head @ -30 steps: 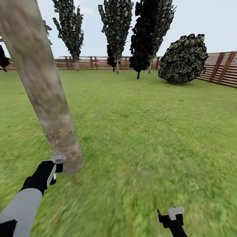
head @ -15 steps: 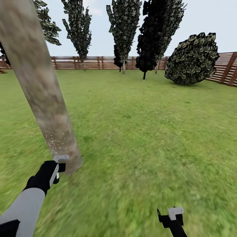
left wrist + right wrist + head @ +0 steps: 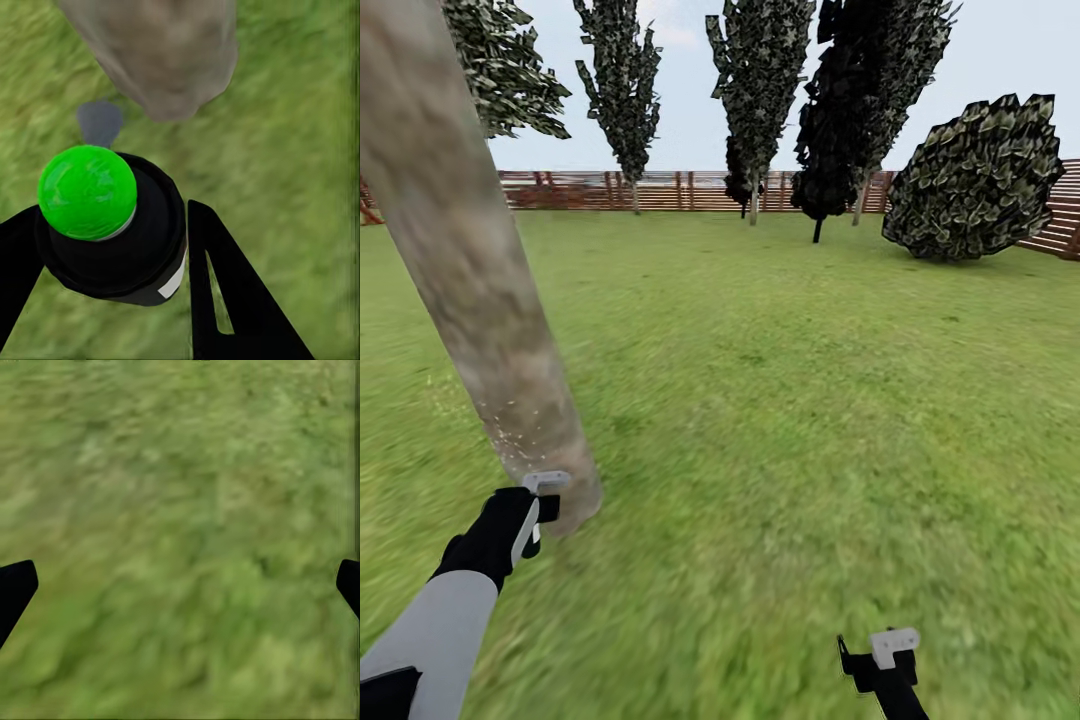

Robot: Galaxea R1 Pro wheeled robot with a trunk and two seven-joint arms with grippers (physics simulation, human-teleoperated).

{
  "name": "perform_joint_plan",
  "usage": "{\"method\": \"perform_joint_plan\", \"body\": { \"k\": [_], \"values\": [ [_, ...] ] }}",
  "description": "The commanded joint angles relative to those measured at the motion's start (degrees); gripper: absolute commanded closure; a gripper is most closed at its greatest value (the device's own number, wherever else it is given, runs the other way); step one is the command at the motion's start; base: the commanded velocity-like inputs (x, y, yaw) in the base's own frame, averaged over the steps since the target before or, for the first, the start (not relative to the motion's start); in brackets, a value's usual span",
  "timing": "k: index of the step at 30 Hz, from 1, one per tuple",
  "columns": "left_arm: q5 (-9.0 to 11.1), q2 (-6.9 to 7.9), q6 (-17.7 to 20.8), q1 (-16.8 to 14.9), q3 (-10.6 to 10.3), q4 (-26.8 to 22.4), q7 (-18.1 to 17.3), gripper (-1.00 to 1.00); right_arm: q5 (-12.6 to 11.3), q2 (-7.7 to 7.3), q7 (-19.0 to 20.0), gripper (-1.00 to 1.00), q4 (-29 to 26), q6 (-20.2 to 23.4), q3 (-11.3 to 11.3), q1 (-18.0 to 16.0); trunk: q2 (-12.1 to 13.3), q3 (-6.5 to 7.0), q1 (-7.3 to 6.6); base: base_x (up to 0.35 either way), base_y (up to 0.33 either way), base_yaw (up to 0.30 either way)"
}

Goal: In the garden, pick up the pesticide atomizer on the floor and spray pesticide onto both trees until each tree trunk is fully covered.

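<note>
The left gripper (image 3: 105,277) has its black fingers (image 3: 225,300) clenched around the atomizer (image 3: 112,225), a black bottle with a round bright-green cap, one finger on either side of the body. In the head view the left gripper (image 3: 532,505) is held low at the foot of the tree trunk (image 3: 470,270), just beside its widened base, and the left wrist view looks past the green cap at the trunk's base (image 3: 161,52) standing on the grass. A scatter of pale specks of pesticide (image 3: 515,440) dots the lower part of that trunk, close above the gripper. The trunk is mottled grey-tan and leans across the near left of the lawn (image 3: 810,400). The right gripper (image 3: 885,660) hangs low over bare grass well apart from the trunk; in its wrist view the right gripper (image 3: 180,585) has its two black fingers (image 3: 15,585) spread wide and released, holding nothing. Along the far edge of the lawn runs a reddish wooden fence (image 3: 600,190), with several narrow dark trees (image 3: 760,90) and a round bush (image 3: 980,180) before it.
</note>
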Motion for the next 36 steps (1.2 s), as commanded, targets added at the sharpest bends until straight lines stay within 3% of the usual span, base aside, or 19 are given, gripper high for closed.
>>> {"method": "perform_joint_plan", "body": {
  "k": [1,10,28,36],
  "values": [
    [-0.54,-0.04,0.3,-0.04,0.11,-0.09,-0.17,1.0,0.51,-0.01,-0.6,-1.0,0.04,-0.02,0.4,-0.03,-0.02,-0.05,0.01,0.181,-0.238,0.0],
    [-0.54,-0.07,0.3,-0.09,-0.04,-0.17,-0.17,1.0,0.51,-0.01,-0.6,-1.0,0.04,-0.02,0.4,-0.05,-0.02,-0.05,0.01,0.175,-0.238,0.081],
    [-0.67,-0.42,0.22,-0.1,-0.16,-0.27,-0.17,1.0,0.51,-0.01,-0.6,-1.0,0.04,-0.02,0.4,-0.03,-0.02,-0.05,0.01,0.166,-0.24,0.271],
    [-0.71,-0.43,0.25,-0.1,-0.22,-0.27,-0.17,1.0,0.51,-0.01,-0.6,-1.0,0.04,-0.02,0.4,-0.01,-0.02,-0.05,0.01,0.026,-0.27,0.276]
  ]
}}
